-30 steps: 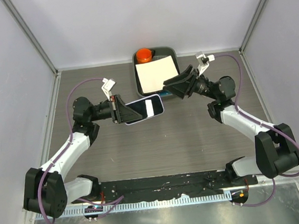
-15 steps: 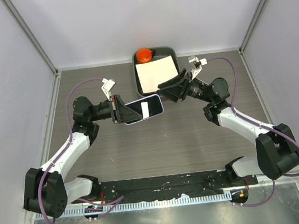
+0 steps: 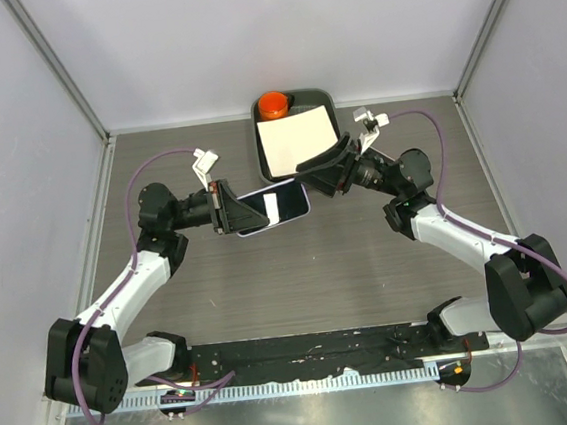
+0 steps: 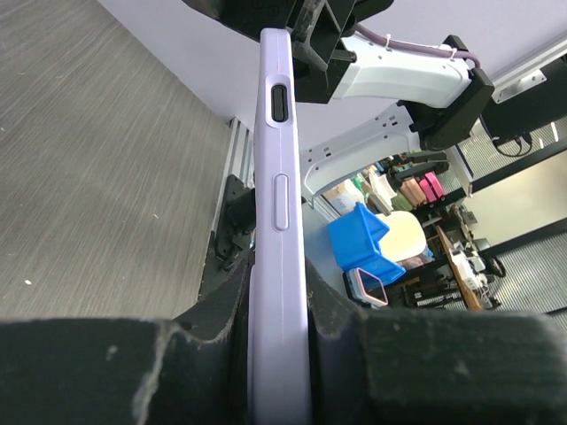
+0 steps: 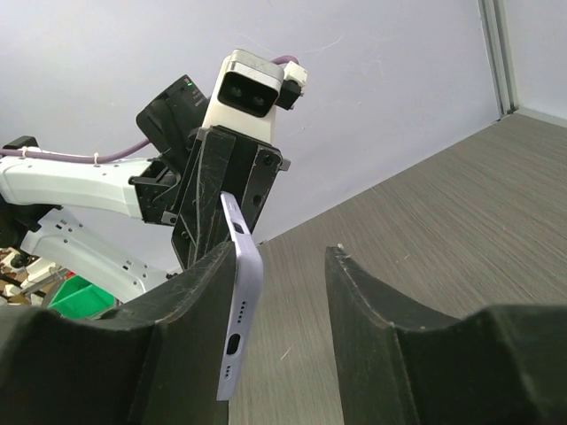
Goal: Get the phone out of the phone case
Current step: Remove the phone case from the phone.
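My left gripper [image 3: 231,210] is shut on one end of the phone in its lavender case [image 3: 275,206] and holds it above the table. The left wrist view shows the case's side edge [image 4: 278,221] with its buttons, pinched between my left gripper [image 4: 280,354]. My right gripper [image 3: 312,173] is open at the phone's far end. In the right wrist view the case's port end [image 5: 237,328] lies against the left finger [image 5: 190,310], and the right finger [image 5: 372,310] stands apart from it.
A black tray [image 3: 258,150] at the back of the table holds a white sheet [image 3: 296,137] and an orange round object [image 3: 273,103]. Grey walls close in the table on both sides.
My right gripper has moved left to the phone's far end, which now sits between its fingers. My left gripper and the phone have stayed almost still.
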`<action>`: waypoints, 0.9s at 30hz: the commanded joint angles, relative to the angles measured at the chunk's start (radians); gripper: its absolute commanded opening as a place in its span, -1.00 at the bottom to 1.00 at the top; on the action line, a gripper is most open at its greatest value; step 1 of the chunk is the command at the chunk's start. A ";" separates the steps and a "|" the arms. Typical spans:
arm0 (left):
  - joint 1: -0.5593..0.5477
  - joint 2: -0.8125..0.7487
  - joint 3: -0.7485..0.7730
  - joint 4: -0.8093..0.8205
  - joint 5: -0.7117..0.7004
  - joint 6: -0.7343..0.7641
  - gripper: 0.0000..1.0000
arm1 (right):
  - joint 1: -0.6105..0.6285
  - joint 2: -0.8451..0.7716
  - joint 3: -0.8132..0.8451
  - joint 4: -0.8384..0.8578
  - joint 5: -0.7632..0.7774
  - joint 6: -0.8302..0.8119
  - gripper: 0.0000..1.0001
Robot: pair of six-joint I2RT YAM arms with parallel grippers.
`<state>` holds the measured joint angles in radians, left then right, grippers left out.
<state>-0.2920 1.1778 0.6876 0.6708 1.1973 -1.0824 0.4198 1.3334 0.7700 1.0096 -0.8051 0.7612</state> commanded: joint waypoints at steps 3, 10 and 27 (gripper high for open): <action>0.010 -0.032 0.013 0.033 -0.015 0.022 -1.00 | 0.008 -0.013 0.011 0.057 -0.012 -0.022 -0.12; 0.010 -0.033 0.013 0.029 -0.018 0.026 -1.00 | 0.011 -0.016 0.005 0.084 -0.040 -0.016 -0.06; 0.011 -0.033 0.016 0.027 -0.010 0.024 -1.00 | 0.020 0.006 0.017 0.043 -0.036 -0.039 -0.03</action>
<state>-0.2859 1.1767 0.6876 0.6525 1.1927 -1.0657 0.4305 1.3354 0.7685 1.0237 -0.8436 0.7502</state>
